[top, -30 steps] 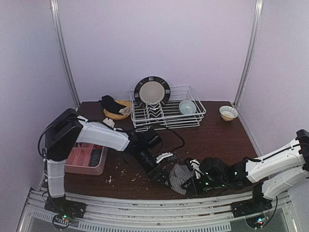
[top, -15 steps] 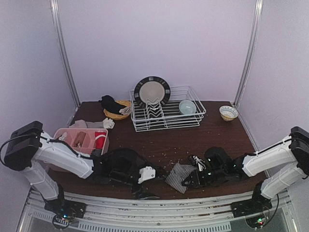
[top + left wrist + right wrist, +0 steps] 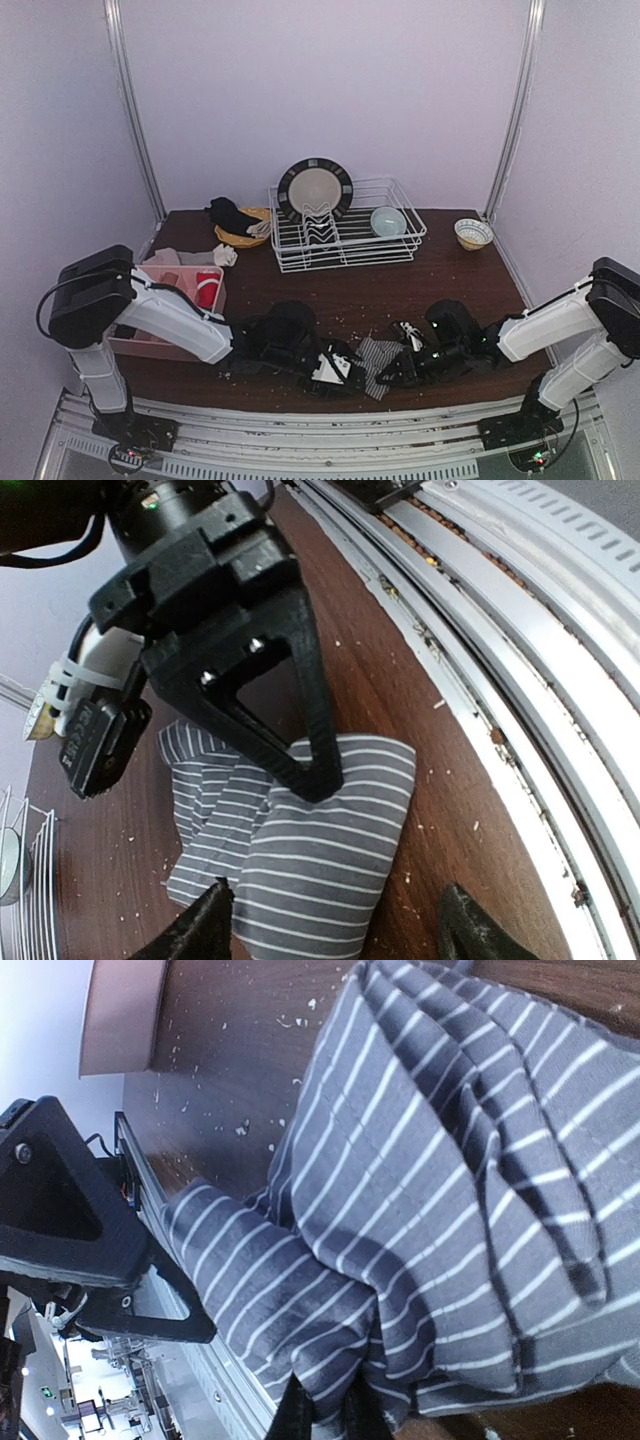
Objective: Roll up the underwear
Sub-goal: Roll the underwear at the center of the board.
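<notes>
Right end effector (image 3: 325, 1415) is clenched on a bunched fold of the grey striped underwear (image 3: 375, 355). The garment lies on the worktop (image 3: 440, 290), well apart from the dish rack (image 3: 400, 250), on the side of it nearest my bases. Left end effector (image 3: 340, 930) is released. Its fingertips stand wide to either side of one end of the cloth, with the stripes between them but nothing pinched, as far as I can see. The two come at the garment from opposite sides and nearly meet over it.

I judge the task barely begun. The cloth is a loose, creased heap with one flap folded over another, and no tight turn or cylinder shows anywhere. Left to do, as I read it: flatten and square the fabric, take one edge with both end effectors, turn it over itself repeatedly, and set the finished roll down
</notes>
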Controlling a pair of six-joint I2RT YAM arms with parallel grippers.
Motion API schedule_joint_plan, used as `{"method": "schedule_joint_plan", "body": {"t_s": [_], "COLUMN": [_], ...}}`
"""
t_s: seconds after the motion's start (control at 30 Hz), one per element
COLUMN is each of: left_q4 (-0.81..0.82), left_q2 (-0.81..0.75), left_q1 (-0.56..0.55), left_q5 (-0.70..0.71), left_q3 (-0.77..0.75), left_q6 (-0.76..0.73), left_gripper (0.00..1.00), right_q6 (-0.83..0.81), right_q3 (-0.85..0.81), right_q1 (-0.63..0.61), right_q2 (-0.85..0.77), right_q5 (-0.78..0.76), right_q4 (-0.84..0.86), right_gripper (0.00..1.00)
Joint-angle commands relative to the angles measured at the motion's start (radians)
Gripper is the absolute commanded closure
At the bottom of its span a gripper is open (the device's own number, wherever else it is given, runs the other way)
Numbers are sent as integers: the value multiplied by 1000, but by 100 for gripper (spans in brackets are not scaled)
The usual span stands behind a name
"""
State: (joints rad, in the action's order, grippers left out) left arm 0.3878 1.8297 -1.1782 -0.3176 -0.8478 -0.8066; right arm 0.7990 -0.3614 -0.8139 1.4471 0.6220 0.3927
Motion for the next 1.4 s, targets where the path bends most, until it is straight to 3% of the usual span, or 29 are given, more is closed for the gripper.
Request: {"method": "schedule_joint_plan", "body": {"t_s": [0.0,0.17,0.3,0.4,0.5,0.57,0.8,0.97,1.17,1.37], "left_q4": [-60,-118,-152,-215,-298,-354,-560,-797,-1024,-1124], "left_q2": [48,106,143,180,208,205,184,234,317,399], "left_q1": [0,2,2,4,14,29,43,44,45,73], "left_q5": [-11,-1,4,19,5,-45,-232,-328,-435,-538], "left_q3": [-55,-102,-138,-185,-232,-264,-313,-427,-566,-688], "left_q6": [-105,-124,-127,-122,-77,-19,56,122,187,256], "left_gripper": [34,47,67,77,92,100,100,100,100,100], "right_q6": [0,6,9,5,2,-13,-101,-151,-260,-330], "right_q3": [46,55,64,64,57,46,12,27,-55,-45], "right_q1": [10,15,14,14,13,10,-44,-129,-320,-458], "right_q2": [25,23,15,-16,-104,-190,-497,-663,-673,-623], "right_q5": [-32,-29,-24,-19,-37,-75,-325,-454,-618,-737], "right_q4": [-170,-162,-156,-169,-217,-281,-514,-544,-638,-561], "right_gripper": [100,100,100,100,71,60,54,54,55,54]}}
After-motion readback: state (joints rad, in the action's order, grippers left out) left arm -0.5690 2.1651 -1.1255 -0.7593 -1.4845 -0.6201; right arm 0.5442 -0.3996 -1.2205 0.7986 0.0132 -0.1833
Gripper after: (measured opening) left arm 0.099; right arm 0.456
